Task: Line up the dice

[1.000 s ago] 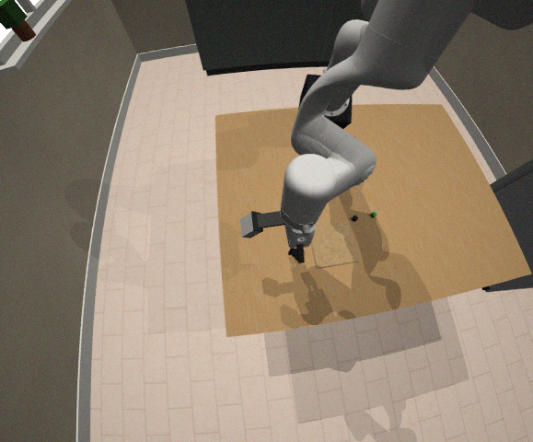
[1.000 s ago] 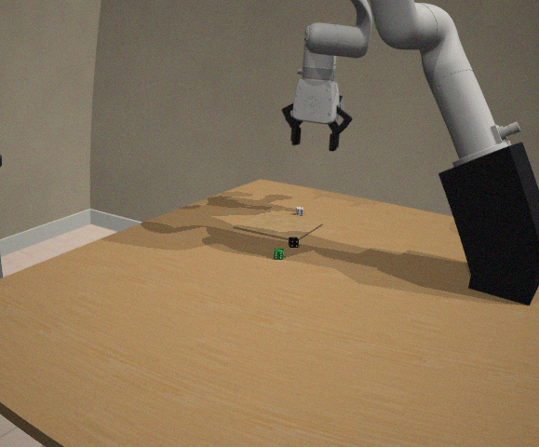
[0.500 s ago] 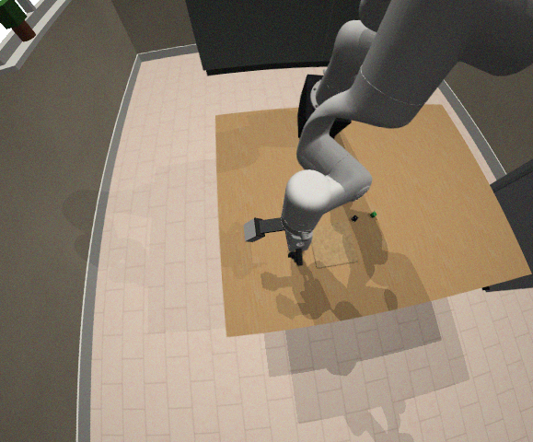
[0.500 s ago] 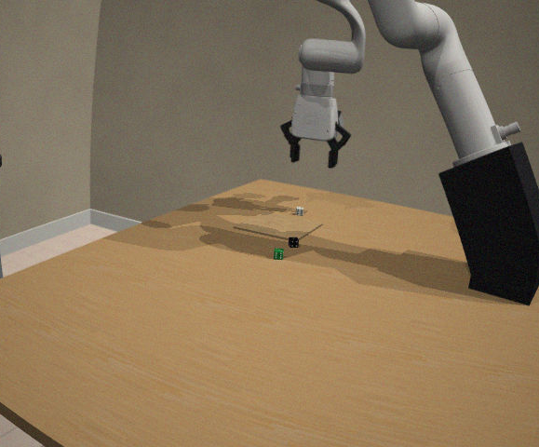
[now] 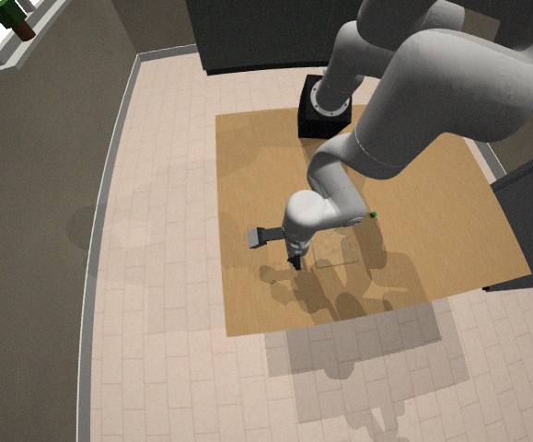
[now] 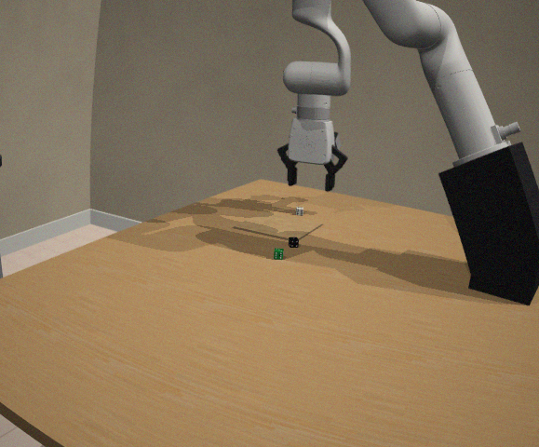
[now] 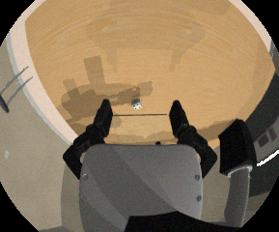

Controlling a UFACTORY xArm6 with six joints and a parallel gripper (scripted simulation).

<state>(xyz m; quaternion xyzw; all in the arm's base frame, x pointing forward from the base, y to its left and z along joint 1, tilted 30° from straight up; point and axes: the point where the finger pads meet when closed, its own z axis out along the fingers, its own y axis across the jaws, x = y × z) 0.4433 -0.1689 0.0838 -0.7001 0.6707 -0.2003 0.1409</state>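
Gripper [image 6: 310,182] pointing straight down at frame centre, fingers [image 6: 290,174] spread wide and empty, white die [image 6: 299,210] below just off the mat [image 6: 278,222], black die [image 6: 293,241] and green die [image 6: 277,253] just lower on worktop [image 6: 211,336], mat's long axis unclear.

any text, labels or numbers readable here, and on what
No words, labels or brands show anywhere.
White die: pips too small to count.
Black die: pips too small to count.
Green die: pips blurred, unreadable.
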